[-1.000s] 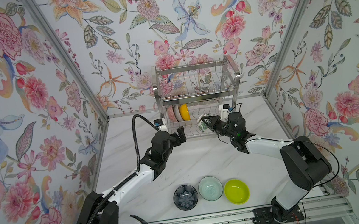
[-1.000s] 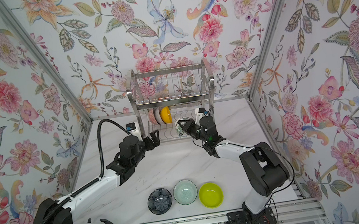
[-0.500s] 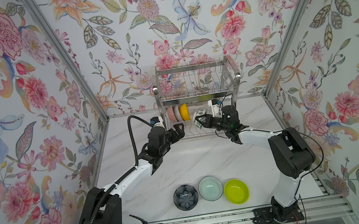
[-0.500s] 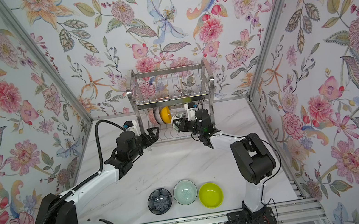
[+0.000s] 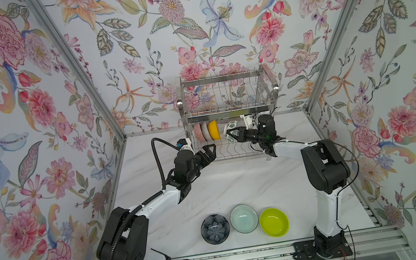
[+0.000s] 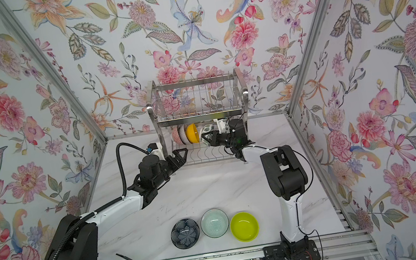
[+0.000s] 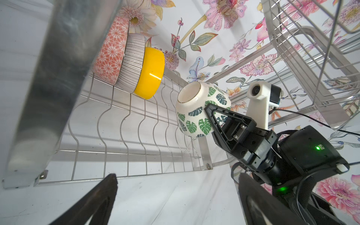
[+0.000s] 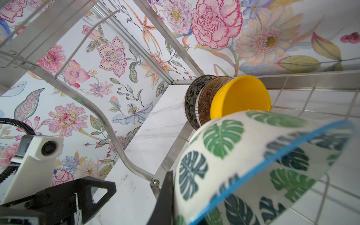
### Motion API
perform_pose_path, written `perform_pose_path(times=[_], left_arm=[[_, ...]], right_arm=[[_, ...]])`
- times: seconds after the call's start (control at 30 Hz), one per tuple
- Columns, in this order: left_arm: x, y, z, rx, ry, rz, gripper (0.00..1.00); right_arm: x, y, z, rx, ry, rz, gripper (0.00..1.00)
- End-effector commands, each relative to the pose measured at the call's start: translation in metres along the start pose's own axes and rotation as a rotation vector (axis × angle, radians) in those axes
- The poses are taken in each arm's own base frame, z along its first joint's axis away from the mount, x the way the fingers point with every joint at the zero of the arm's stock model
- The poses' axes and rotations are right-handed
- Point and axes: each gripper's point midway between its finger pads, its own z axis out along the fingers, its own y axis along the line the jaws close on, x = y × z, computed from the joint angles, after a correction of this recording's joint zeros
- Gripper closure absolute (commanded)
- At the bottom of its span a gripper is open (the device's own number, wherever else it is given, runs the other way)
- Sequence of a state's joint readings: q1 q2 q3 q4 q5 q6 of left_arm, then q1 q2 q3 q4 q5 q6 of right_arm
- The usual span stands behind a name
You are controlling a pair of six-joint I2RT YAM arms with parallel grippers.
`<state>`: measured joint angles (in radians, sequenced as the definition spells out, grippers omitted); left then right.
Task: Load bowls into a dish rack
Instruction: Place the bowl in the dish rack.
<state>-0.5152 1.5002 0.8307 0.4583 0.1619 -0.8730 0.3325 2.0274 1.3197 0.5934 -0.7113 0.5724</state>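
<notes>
The steel dish rack (image 5: 226, 112) (image 6: 199, 117) stands at the back wall. On edge in its lower tier lean a pink-patterned bowl (image 7: 111, 52), a striped bowl (image 7: 132, 62) and a yellow bowl (image 5: 214, 130) (image 8: 241, 97). My right gripper (image 5: 234, 135) is shut on the rim of the green leaf-print bowl (image 5: 231, 126) (image 7: 194, 109) (image 8: 253, 155). It holds that bowl tilted over the lower tier's wires, just right of the yellow bowl. My left gripper (image 5: 211, 151) (image 7: 178, 179) is open and empty at the rack's front left corner.
Near the table's front edge sit a dark blue-grey flower-shaped bowl (image 5: 214, 229), a pale mint bowl (image 5: 243, 218) and a lime green bowl (image 5: 274, 222) in a row. The rack's upper tier (image 7: 321, 58) hangs low over the lower slots. Floral walls close in three sides.
My right arm has swung in, carrying the leaf-print bowl down and back over the lower tier. My left gripper has edged slightly closer to the rack, still open.
</notes>
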Motion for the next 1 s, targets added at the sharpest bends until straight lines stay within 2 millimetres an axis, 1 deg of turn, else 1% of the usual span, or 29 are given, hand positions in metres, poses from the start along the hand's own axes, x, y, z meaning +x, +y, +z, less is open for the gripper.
perform_pose_path(times=[0.0, 0.33, 0.63, 0.8, 0.97], left_arm=[[-0.006, -0.005, -0.001, 0.024, -0.01, 0.008, 0.01], [-0.006, -0.007, 0.002, 0.022, 0.001, 0.034, 0.01], [-0.013, -0.011, -0.003, 0.012, -0.014, 0.07, 0.01], [-0.014, -0.012, -0.003, 0.01, -0.014, 0.084, 0.01], [-0.014, -0.011, -0.002, 0.002, -0.012, 0.099, 0.01]], right_arm=[[-0.016, 0.013, 0.005, -0.078, -0.009, -0.101, 1.0], [-0.027, -0.006, 0.029, -0.098, -0.015, -0.073, 1.0], [-0.035, -0.035, 0.045, -0.105, -0.035, -0.009, 1.0], [-0.042, -0.046, 0.048, -0.125, -0.065, 0.023, 1.0], [-0.045, -0.052, 0.054, -0.148, -0.075, 0.055, 1.0]])
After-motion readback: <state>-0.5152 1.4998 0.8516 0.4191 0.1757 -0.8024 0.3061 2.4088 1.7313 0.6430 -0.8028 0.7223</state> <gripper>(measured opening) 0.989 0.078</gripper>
